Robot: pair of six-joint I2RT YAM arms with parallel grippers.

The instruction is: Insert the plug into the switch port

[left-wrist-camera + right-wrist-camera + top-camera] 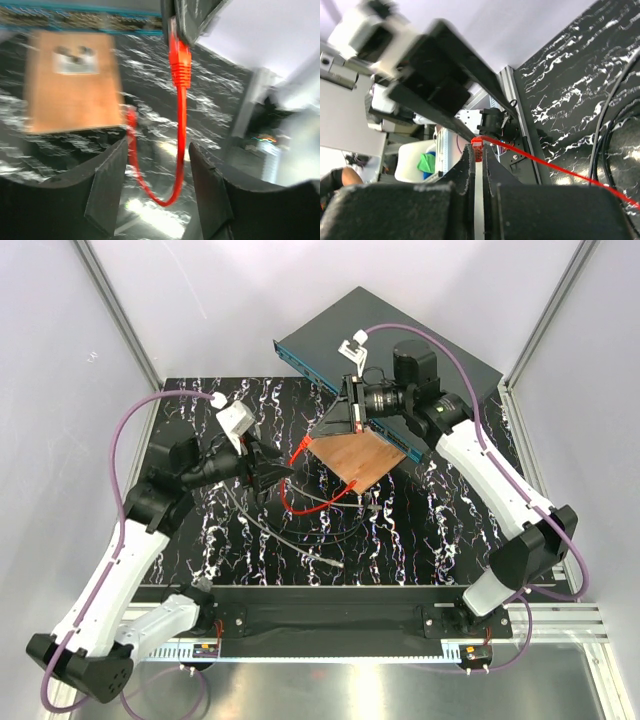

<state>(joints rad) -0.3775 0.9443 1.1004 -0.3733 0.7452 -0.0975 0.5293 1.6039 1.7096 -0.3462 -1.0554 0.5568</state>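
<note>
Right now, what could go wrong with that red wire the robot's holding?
The right gripper pinches the small red plug only at its fingertips, so it might slip or twist. The thin red cable loops right by the open left gripper, so it might snag. Both grippers sit close together and might bump.

left hand [155,150] spread wide — right hand [478,151] pinched closed, both arms stretched forward

Bright, even light; left wrist view motion-blurred, the wooden board [72,82] smeared.
</note>
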